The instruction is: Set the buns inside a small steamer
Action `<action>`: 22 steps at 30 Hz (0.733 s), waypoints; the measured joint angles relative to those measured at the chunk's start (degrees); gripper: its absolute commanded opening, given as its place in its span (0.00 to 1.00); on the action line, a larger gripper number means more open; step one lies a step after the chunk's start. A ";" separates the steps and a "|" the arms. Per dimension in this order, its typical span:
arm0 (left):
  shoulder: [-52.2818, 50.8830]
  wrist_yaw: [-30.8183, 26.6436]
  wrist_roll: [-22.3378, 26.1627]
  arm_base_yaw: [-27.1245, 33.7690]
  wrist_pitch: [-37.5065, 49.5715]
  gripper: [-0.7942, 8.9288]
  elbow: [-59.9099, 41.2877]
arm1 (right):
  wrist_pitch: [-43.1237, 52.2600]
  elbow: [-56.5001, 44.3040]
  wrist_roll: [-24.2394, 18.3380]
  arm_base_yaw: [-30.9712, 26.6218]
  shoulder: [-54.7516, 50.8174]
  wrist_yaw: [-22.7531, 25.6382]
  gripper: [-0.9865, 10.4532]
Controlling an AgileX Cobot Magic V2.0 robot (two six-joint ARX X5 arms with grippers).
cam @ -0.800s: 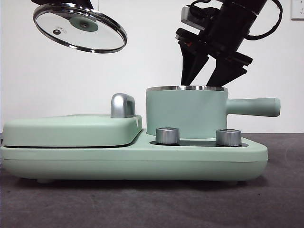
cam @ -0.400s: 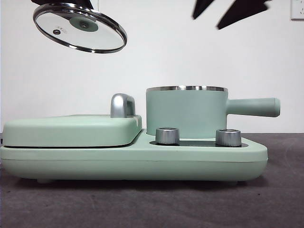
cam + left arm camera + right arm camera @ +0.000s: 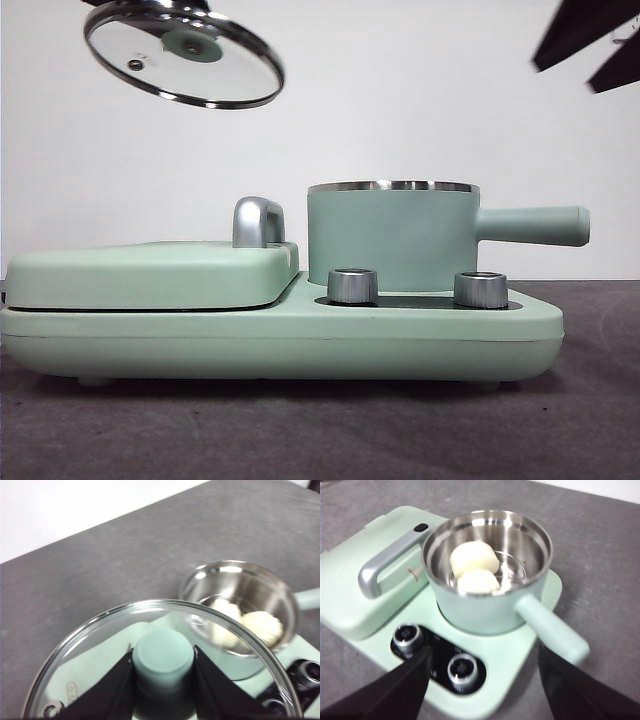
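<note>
The small steamer (image 3: 392, 235), a mint-green pot with a steel rim and straight side handle, stands uncovered on its base. Both buns lie inside it: a smooth one (image 3: 472, 556) and a ridged one (image 3: 478, 584), also visible in the left wrist view (image 3: 262, 626). My left gripper (image 3: 163, 667) is shut on the green knob of the glass lid (image 3: 185, 58), held high at the upper left, tilted. My right gripper (image 3: 482, 680) hangs open and empty above the steamer's handle side, its black tips (image 3: 590, 45) at the top right corner of the front view.
The flat mint-green griddle (image 3: 150, 275) with its chrome handle (image 3: 257, 221) lies shut to the left of the steamer on the same base. Two steel dials (image 3: 352, 285) sit on the front panel. Dark grey table surrounds the appliance.
My right gripper rose out of the steamer and withdrew up and to the right. The lid in my left gripper shifted slightly right and up.
</note>
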 measured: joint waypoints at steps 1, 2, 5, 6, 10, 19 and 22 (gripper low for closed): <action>0.15 0.02 -0.02 -0.66 0.15 0.10 0.00 | -0.96 -0.66 0.00 0.00 -1.68 0.28 0.38; 0.42 0.04 -0.02 -1.40 0.50 0.10 0.00 | -2.34 -1.20 0.00 0.00 -3.50 0.90 0.38; 1.95 0.09 -0.13 -3.65 2.38 0.10 0.00 | -6.38 -1.68 0.00 0.00 -7.69 1.27 0.38; 2.73 0.09 -0.33 -4.55 3.34 0.10 0.00 | -7.58 -1.68 0.00 0.00 -8.63 1.31 0.38; 5.90 0.11 -0.94 -7.98 9.07 0.10 0.00 | -10.64 -1.68 0.02 0.00 -10.71 1.27 0.38; 15.78 0.17 -1.31 -13.20 24.70 0.10 0.00 | -11.85 -1.68 0.09 0.00 -11.17 0.13 0.38; 18.80 0.17 -1.31 -13.42 29.07 0.10 0.00 | -11.85 -1.68 0.11 0.00 -11.17 -0.55 0.38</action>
